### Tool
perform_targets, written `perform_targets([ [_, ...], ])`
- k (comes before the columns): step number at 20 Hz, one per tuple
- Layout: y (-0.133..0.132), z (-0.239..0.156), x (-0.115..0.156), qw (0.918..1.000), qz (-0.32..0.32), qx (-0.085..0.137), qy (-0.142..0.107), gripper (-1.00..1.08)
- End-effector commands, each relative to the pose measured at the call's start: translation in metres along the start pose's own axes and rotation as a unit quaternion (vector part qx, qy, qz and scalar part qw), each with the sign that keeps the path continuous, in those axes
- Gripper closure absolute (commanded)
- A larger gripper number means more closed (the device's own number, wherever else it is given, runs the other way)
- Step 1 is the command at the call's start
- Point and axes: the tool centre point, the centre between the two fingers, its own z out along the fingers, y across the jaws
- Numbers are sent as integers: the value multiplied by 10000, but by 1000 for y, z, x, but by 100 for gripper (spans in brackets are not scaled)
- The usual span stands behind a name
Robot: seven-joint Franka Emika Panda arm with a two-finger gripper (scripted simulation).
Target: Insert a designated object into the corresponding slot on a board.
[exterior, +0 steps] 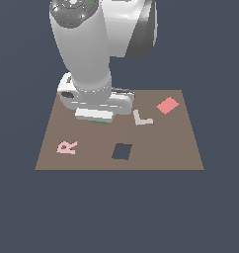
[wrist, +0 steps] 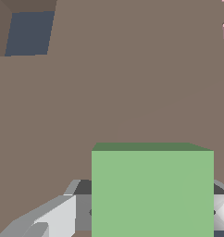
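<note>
Brown board [exterior: 156, 143], green block [wrist: 152, 192] clear in wrist view only

Exterior view: raised, set back, looking down at an angle over the whole brown board [exterior: 161, 143], arm in the upper part of the picture. Wrist view: very near the board [wrist: 109, 83], facing onto it, green block [wrist: 152, 192] filling the foreground. Both views share the board and a dark square hole [exterior: 122, 151] [wrist: 29, 33].
</note>
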Motion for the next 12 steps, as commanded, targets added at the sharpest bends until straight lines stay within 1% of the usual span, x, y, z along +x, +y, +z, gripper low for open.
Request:
perform_targets([
  [1, 9, -1, 0, 9980, 632, 1, 4, 108],
  [3, 16, -2, -1, 9936, 1129, 1, 4, 108],
  [6, 26, -2, -3, 9824, 1868, 2, 3, 108],
  [9, 36, -3, -8, 9666, 2565, 3, 3, 108],
  [12, 43, -4, -12, 9485, 3169, 3, 2, 108],
])
